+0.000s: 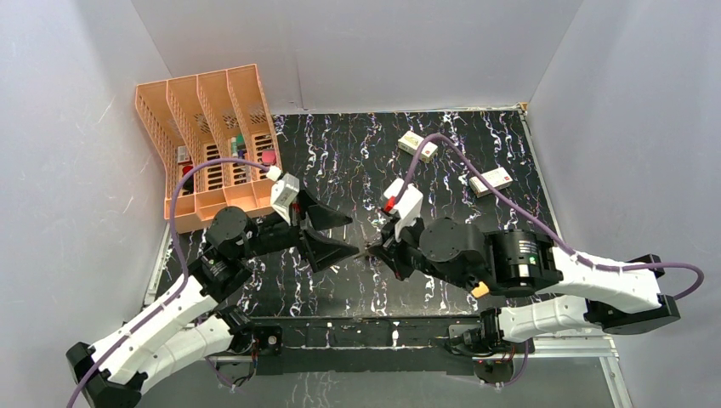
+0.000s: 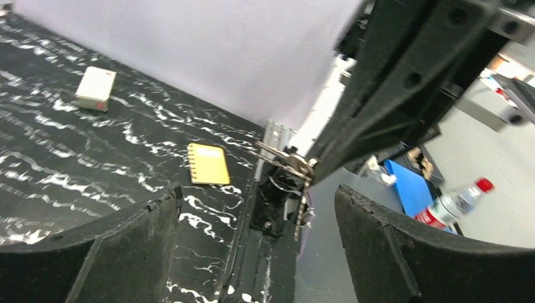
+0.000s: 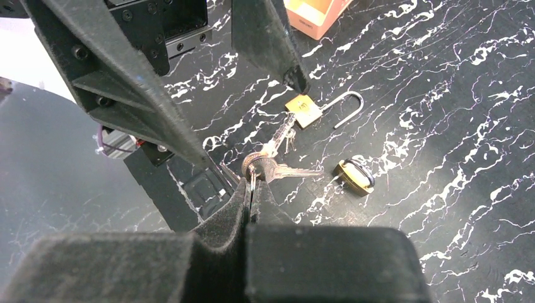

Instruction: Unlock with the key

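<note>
Right gripper (image 3: 251,187) pinches the key (image 3: 266,165); left gripper (image 2: 257,192) stands wide, empty. Padlock (image 3: 303,110) ahead seems unheld; it may drag.

**What lies around me**

I see an orange file rack (image 1: 208,136) at the far left corner of the black marbled table (image 1: 340,153). A small white box (image 2: 95,88) and a yellow notepad (image 2: 208,163) lie apart. A plastic bottle (image 2: 455,201) lies off the table.

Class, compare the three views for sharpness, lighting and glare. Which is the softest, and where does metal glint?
Top external: evenly lit and sharp, with no hard shadows. Left wrist: softest, smeared toward the sides, but the yellow pad has fairly crisp edges. Right wrist: the key and padlock are crisp with bright glints, while the near body of the right gripper is out of focus.
</note>
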Available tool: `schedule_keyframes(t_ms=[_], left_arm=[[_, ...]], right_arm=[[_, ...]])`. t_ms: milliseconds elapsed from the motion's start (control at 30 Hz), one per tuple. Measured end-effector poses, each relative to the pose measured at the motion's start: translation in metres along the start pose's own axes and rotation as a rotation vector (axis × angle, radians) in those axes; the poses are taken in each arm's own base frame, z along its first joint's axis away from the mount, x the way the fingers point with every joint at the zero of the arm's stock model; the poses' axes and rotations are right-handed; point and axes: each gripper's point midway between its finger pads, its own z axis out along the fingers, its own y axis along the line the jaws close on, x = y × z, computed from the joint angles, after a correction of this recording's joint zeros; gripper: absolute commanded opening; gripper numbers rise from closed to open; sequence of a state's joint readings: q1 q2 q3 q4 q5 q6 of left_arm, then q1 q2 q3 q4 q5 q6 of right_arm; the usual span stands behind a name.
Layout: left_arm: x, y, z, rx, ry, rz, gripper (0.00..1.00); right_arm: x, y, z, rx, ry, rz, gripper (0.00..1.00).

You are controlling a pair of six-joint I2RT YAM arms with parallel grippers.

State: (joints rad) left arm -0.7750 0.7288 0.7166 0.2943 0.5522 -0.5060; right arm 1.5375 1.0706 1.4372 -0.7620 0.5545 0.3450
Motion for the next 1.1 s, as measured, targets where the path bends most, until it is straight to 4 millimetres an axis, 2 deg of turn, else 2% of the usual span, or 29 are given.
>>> schedule_keyframes(t_ms=[233, 333, 633, 767, 933, 967, 1100], left_arm=[[-0.003, -0.032, 0.003, 0.188, 0.043, 0.019, 0.73], [0.001, -0.039, 0.004, 0.237, 0.077, -0.001, 0.64], [0.015, -0.028, 0.021, 0.254, 0.159, -0.084, 0.38], [0.011, -0.031, 0.022, 0.271, 0.158, -0.075, 0.32], [0.006, -0.038, 0.021, 0.300, 0.154, -0.060, 0.13], [0.006, -0.039, 0.021, 0.305, 0.155, -0.058, 0.14], [0.007, -0.042, 0.020, 0.318, 0.161, -0.055, 0.28]], right_arm=[[-0.012, -0.004, -0.016, -0.019, -0.055, 0.038, 0.00], [-0.015, -0.004, -0.017, -0.024, -0.067, 0.044, 0.00], [-0.019, 0.000, -0.012, -0.027, -0.077, 0.039, 0.00], [-0.022, 0.000, -0.012, -0.028, -0.090, 0.044, 0.00], [-0.026, 0.001, -0.011, -0.027, -0.104, 0.050, 0.00], [-0.027, 0.001, -0.010, -0.024, -0.108, 0.051, 0.00], [-0.027, -0.001, -0.010, -0.015, -0.113, 0.053, 0.00]])
